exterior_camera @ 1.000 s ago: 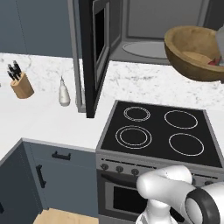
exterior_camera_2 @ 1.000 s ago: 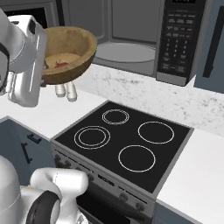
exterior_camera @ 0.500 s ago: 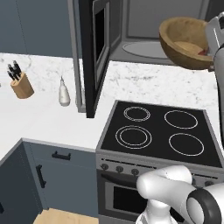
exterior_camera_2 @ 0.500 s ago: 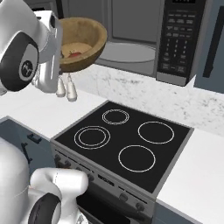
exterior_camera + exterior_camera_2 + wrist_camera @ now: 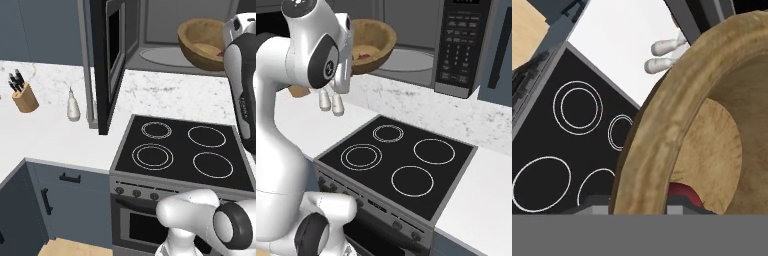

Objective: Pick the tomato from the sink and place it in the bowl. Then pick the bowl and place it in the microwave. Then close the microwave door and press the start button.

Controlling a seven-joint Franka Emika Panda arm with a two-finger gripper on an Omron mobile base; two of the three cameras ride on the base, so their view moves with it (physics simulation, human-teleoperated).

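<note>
The light-brown wooden bowl (image 5: 202, 42) hangs tilted at the open mouth of the microwave (image 5: 160, 50), in front of its grey interior (image 5: 406, 55). My gripper (image 5: 352, 52) is shut on the bowl's near rim (image 5: 657, 145), one finger on each side of the wall (image 5: 639, 205). The red tomato (image 5: 361, 54) lies at the bottom of the bowl (image 5: 684, 194). The microwave door (image 5: 114, 60) stands swung open on the left. The sink is out of view.
Below the bowl lies a black stove with ring burners (image 5: 182, 152) (image 5: 398, 162). On the white counter to the left stand a knife block (image 5: 23, 95) and a white bottle (image 5: 73, 107). The microwave's button panel (image 5: 458, 45) is on its right side.
The arm has moved the bowl a little further in and to the left, into the microwave opening. The grip on the rim is unchanged, and the tomato stays inside.
</note>
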